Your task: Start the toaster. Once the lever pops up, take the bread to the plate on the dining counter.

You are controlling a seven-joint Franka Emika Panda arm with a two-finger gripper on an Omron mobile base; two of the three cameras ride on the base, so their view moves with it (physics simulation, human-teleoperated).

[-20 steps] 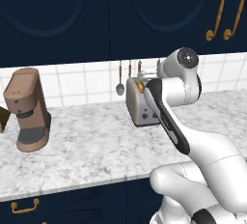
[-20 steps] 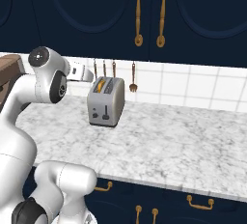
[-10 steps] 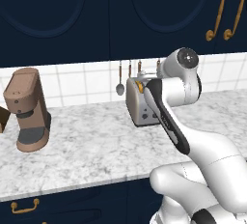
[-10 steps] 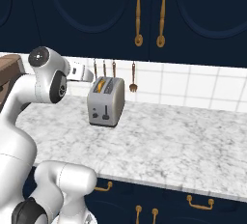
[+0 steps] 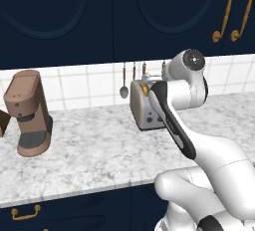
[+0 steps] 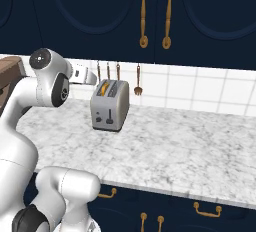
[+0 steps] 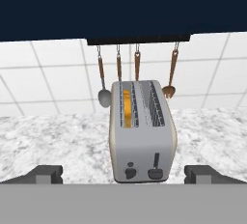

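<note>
The toaster [image 7: 142, 136] is showing a silver body with dark controls, and the bread [image 7: 127, 109] in its slot is showing golden-orange. The worktop [image 6: 200, 146] is wearing a white-grey marble pattern. Behind it, the wall tiles [image 5: 84, 83] are showing white. The cabinets [image 6: 90, 16] are showing navy with brass handles [image 6: 144, 13]. The coffee machine [image 5: 29, 113] is showing brown.

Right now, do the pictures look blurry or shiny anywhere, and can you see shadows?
Hand view: sharp; the small silver metal toaster shows no bright glare. Left base view: even, soft light on the white-grey marble worktop, and the brown coffee machine looks matte. Right base view: crisp too, with just a faint shadow under the toaster.
</note>
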